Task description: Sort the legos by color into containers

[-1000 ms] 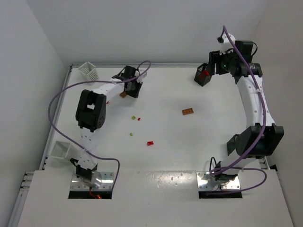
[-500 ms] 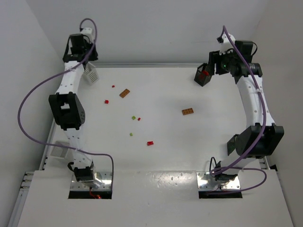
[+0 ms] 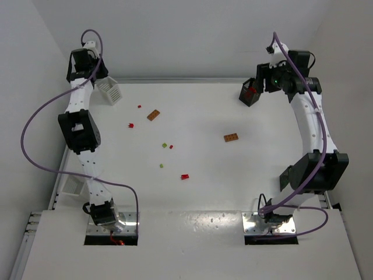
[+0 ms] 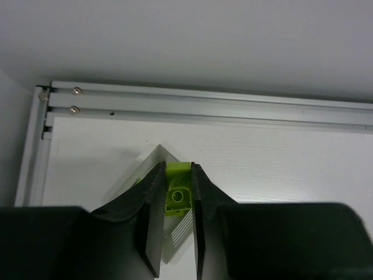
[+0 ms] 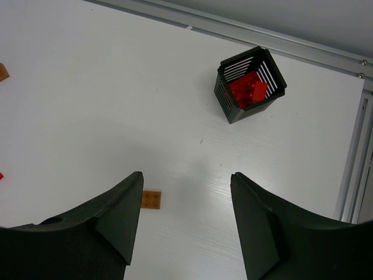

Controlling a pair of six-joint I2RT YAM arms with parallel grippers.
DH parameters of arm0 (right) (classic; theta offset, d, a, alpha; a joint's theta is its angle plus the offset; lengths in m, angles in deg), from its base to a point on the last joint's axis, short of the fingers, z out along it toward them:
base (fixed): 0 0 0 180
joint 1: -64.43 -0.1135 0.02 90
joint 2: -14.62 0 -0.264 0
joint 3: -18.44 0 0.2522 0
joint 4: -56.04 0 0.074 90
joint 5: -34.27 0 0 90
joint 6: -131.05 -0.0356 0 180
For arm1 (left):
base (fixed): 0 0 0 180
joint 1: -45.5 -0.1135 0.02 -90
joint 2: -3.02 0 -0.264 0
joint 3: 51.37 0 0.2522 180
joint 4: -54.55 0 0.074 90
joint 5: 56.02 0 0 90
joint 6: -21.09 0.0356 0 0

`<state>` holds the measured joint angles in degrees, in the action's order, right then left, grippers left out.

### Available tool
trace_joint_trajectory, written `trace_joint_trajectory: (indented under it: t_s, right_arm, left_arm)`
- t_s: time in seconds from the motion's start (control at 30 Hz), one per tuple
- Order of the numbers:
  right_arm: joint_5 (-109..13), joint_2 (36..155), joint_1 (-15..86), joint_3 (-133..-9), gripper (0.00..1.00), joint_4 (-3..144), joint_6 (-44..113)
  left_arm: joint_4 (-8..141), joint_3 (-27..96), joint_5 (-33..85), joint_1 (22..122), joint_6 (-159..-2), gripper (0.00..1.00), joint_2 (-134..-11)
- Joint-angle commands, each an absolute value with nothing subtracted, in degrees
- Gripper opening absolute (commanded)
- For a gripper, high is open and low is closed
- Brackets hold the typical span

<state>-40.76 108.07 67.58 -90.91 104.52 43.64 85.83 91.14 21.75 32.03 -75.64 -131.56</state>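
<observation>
**Change observed.** A second ago the left arm was reaching low over the middle of the bench [image 3: 233, 192], beside an orange-brown plate [image 3: 154, 114]. It has since swung away to the far left corner. That plate was not taken and lies well behind the claw.

**Left claw** [image 4: 177, 170]: clamped on a yellow-green brick [image 4: 178, 198], which sits between the fingers with its hollow underside toward the wrist camera. A white basket [image 3: 109, 91] lies directly beneath the claw, its slatted wall showing below the brick.

**Right claw** [image 5: 185, 178]: fingers wide apart, nothing between them. It has held its station through the interval. The black basket [image 5: 224, 96] is ahead of it and to its right, with red bricks [image 5: 247, 90] inside. A second orange-brown plate [image 5: 151, 199] lies on the bench just ahead of its left finger.

**Finding.** The swing reads as the carry stage of one yellow-green delivery, now placed for release into the white basket.

**Outstanding.**
- Still loose on the bench, well behind the left claw: small red pieces [image 3: 185, 175], yellow-green pieces [image 3: 161, 165] and both orange-brown plates.
- Another white basket [image 3: 74, 185] sits by that arm's base. Its contents cannot be made out.
- The sort is judged well short of complete.
</observation>
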Motion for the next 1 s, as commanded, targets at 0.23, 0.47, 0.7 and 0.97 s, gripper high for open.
trace_joint_trajectory:
  t_s: [0.23, 0.47, 0.7, 0.97]
  right_arm:
    - [-41.6, 109.4, 67.2, -93.2, 0.62, 103.2, 43.8]
    - [-41.6, 109.9, 67.2, -93.2, 0.62, 103.2, 43.8]
    - [-41.0, 109.9, 67.2, -93.2, 0.62, 103.2, 43.8]
    - [-40.5, 109.4, 67.2, -93.2, 0.62, 102.7, 43.8]
  left_arm:
    - [82.9, 91.9, 18.5, 31.4, -79.5, 0.29, -134.1]
    - [83.6, 89.4, 19.6, 30.8, -78.9, 0.33, -133.6]
    - [85.2, 87.5, 21.9, 30.2, -77.2, 0.70, -130.3]
    - [85.2, 83.5, 7.9, 29.0, -75.8, 0.65, -117.4]
